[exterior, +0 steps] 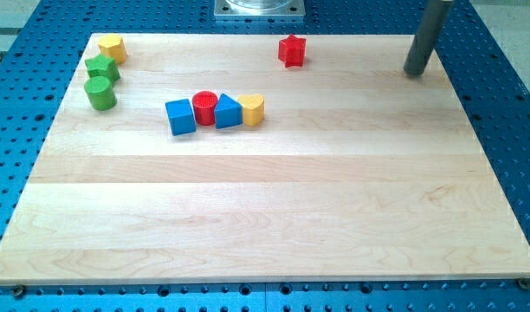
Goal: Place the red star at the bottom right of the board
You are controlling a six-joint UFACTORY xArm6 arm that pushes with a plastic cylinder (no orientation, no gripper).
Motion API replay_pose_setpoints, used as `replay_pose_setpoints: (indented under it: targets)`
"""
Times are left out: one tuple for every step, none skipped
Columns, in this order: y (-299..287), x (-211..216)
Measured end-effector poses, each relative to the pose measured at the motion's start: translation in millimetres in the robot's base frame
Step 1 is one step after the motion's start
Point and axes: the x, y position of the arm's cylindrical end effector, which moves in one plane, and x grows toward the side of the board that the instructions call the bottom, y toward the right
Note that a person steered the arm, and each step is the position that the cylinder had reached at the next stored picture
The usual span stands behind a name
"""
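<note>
The red star (292, 50) lies near the top edge of the wooden board (265, 217), a little right of centre. My tip (415, 73) rests on the board near the top right corner, well to the right of the red star and apart from it. No block touches the tip.
A row of blocks sits left of centre: blue cube (180, 116), red cylinder (204, 107), blue triangular block (227, 113), yellow block (252, 109). At the top left corner are a yellow hexagonal block (112, 48), a green block (102, 68) and a green cylinder (100, 93).
</note>
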Motion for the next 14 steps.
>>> replay_pose_setpoints:
  targets:
    - [-84,10]
    - [-153,29]
    - [-194,13]
    - [-247,-4]
    - [-246,-38]
    - [-199,-60]
    - [-129,-9]
    - [-61,68]
    - [4,133]
    - [-3,120]
    - [46,111]
    - [62,121]
    - [53,157]
    - [14,203]
